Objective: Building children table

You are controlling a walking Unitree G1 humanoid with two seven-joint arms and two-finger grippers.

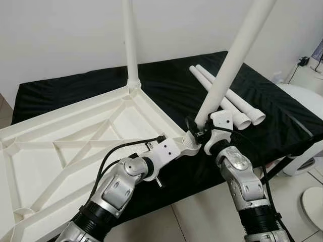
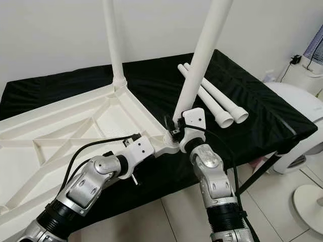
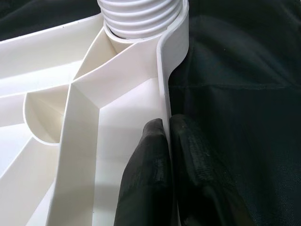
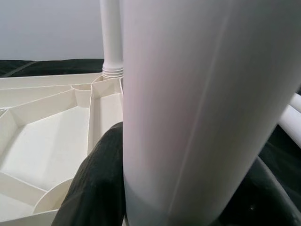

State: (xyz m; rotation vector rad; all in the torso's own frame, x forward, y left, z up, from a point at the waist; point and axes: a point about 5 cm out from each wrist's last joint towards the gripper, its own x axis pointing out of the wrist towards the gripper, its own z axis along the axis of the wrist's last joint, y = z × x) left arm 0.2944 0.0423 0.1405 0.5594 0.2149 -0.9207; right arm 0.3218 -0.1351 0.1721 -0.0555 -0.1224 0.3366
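Note:
A white plastic tabletop (image 1: 60,146) lies upside down on a black cloth, ribs facing up. One white leg (image 1: 130,45) stands upright in its far corner socket. My right gripper (image 1: 198,130) is shut on a second white leg (image 1: 232,60), which leans to the right with its threaded end at the near corner socket (image 1: 189,143). My left gripper (image 3: 167,141) is shut on the tabletop's rim (image 3: 165,84) just beside that socket, one finger on each side of the wall. Two more loose legs (image 1: 227,98) lie on the cloth behind.
The black-covered table (image 1: 282,126) ends close to my right arm, with tiled floor (image 1: 202,217) below. A white fan or appliance (image 1: 308,126) stands at the right, and a white wall behind.

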